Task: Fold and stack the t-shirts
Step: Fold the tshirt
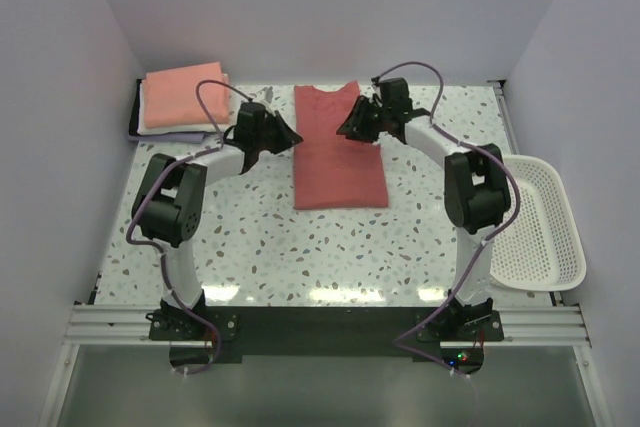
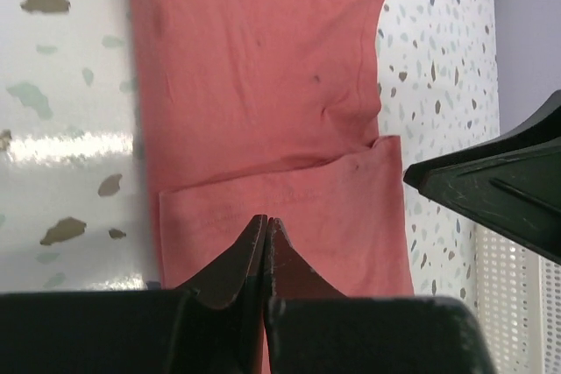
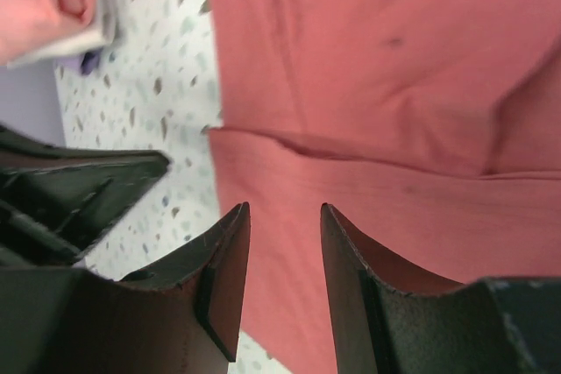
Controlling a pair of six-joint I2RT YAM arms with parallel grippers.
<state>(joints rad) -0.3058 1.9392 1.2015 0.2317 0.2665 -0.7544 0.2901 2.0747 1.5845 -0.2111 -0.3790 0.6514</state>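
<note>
The left gripper [image 2: 266,227] is closed tip to tip with nothing between, poised at the left edge of the red t-shirt [image 1: 338,162]. The right gripper [image 3: 285,216] stands half open and empty over that shirt's right side, near the collar end. The shirt lies flat on the speckled table [image 1: 250,237], folded into a long strip. A stack of folded shirts [image 1: 183,97], salmon on top, sits to its left and further back. A white basket [image 1: 540,222] rests well to its right.

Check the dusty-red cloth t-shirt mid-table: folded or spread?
Partly folded. The dusty-red cloth t-shirt lies as a long narrow rectangle, no sleeves sticking out; wrist views show an overlapping layer.
</note>
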